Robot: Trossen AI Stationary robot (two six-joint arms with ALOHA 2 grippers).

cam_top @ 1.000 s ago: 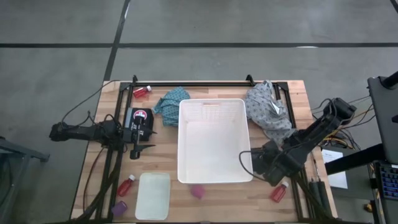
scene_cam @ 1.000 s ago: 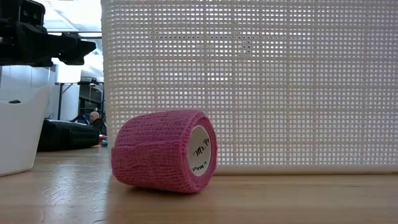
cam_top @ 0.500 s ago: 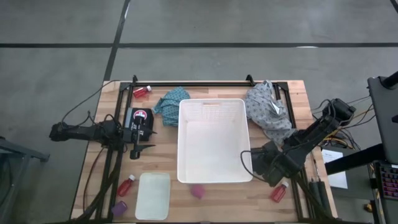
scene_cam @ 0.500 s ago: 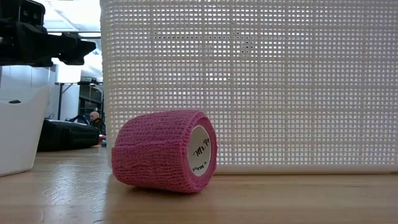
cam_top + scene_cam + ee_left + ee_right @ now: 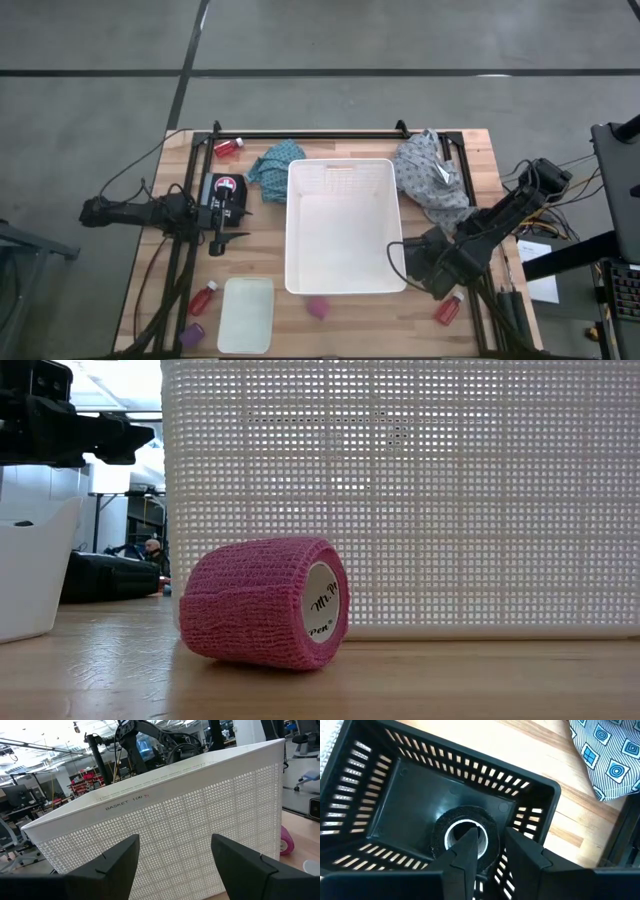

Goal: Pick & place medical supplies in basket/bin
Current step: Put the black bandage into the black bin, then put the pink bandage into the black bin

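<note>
My right gripper [image 5: 491, 840] points steeply down into a black slotted basket [image 5: 420, 785] by the near right corner of the large white basket [image 5: 340, 225]. A black roll [image 5: 445, 827] lies flat on the black basket's floor. The jaws stand a little apart astride the roll's wall, one finger in its hole and one outside. My left gripper [image 5: 172, 855] waits open and level, facing the white basket's left wall. A teal cloth [image 5: 272, 167] and a grey cloth [image 5: 430, 180] lie at the white basket's far corners. A pink roll [image 5: 265, 615] rests by its near wall. My right gripper comes at the black roll from above. One finger [image 5: 467, 845] is in the hole and the other [image 5: 520, 855] is outside the wall's near part [image 5: 492, 827]. Whether either finger touches the wall, I cannot tell. The roll lies on the black basket's floor.
Red bottles lie at the far left [image 5: 228, 147], near left [image 5: 204, 297] and near right [image 5: 449, 308]. A small translucent tray [image 5: 246, 315] sits near the front edge, with a purple roll [image 5: 192, 332] to its left. Black frame rails run along the table's sides and back.
</note>
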